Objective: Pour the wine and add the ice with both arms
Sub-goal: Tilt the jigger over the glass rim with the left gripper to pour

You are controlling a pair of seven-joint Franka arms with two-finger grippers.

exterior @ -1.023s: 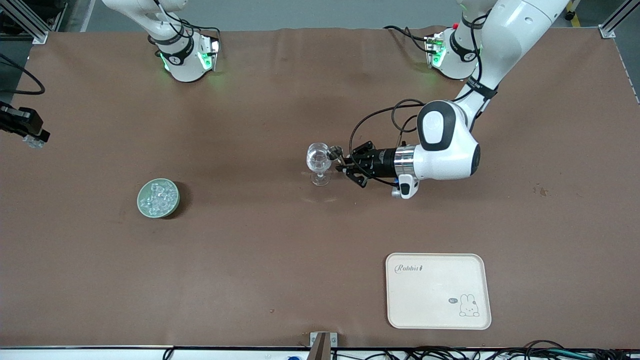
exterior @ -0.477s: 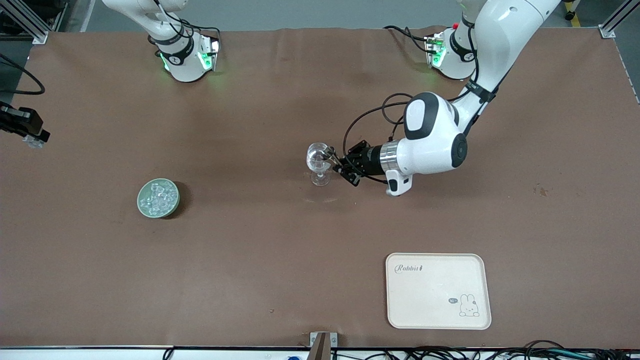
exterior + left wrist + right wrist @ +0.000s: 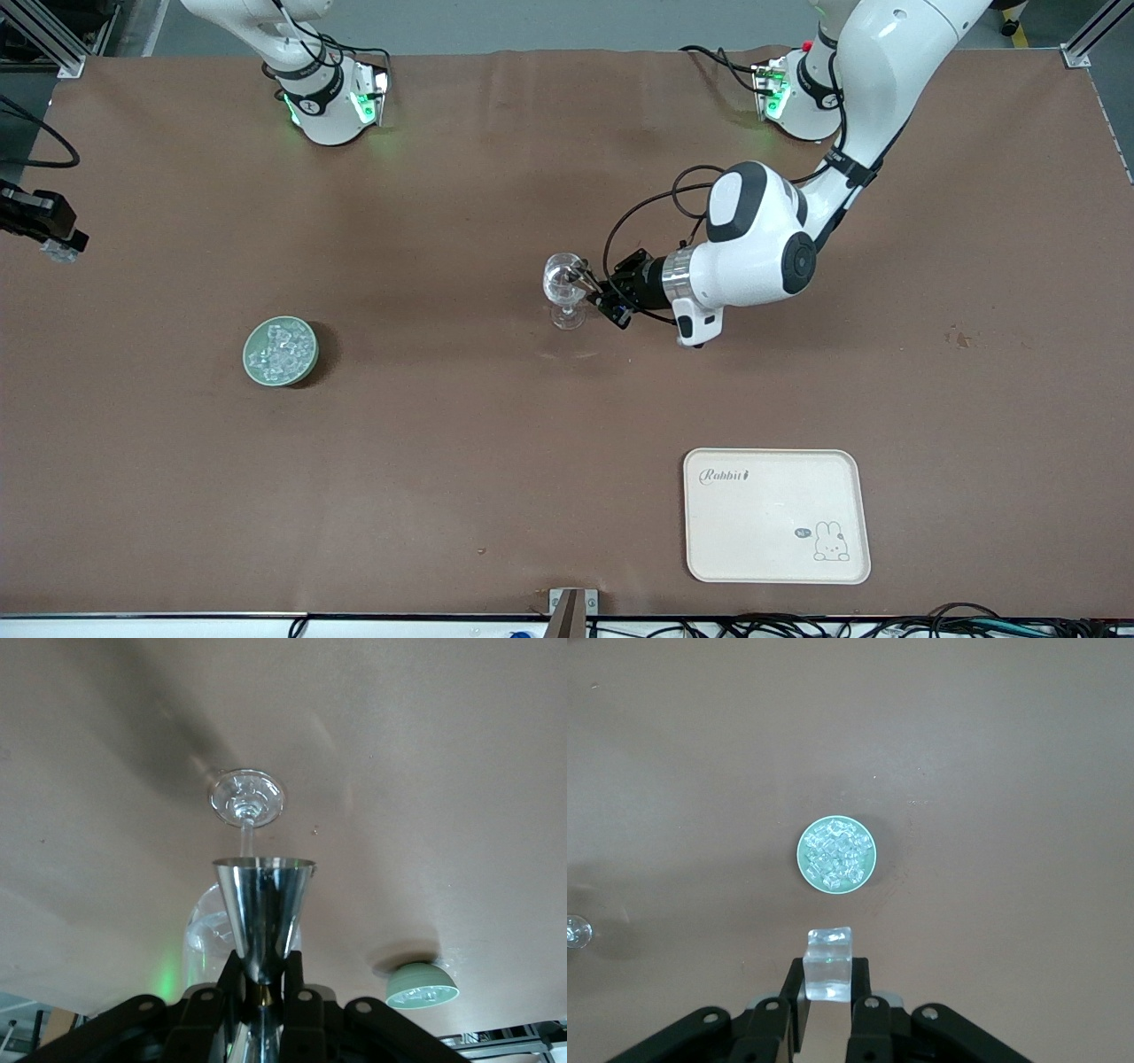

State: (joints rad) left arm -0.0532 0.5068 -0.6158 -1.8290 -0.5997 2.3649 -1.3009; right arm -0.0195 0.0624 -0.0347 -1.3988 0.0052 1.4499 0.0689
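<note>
A clear stemmed glass [image 3: 564, 292] stands mid-table. My left gripper [image 3: 594, 285] lies sideways beside its rim, shut on a shiny metal jigger [image 3: 578, 275] that tips into the bowl. In the left wrist view the jigger [image 3: 263, 904] is clamped at its waist by the gripper [image 3: 263, 981], with the glass's foot [image 3: 247, 798] past it. No wine can be made out. My right gripper [image 3: 58, 248] hangs at the right arm's end of the table, shut on one clear ice cube [image 3: 829, 964]. More ice fills a pale green dish [image 3: 280, 352].
A cream tray [image 3: 776, 516] with a rabbit drawing lies near the front camera at the left arm's end. From the right wrist the green dish [image 3: 836, 855] sits straight below, and the glass [image 3: 576, 930] shows at the frame edge.
The left arm's wrist has swung in toward the glass and rolled, tipping the jigger further over the rim. The right arm with its ice cube has not moved.
</note>
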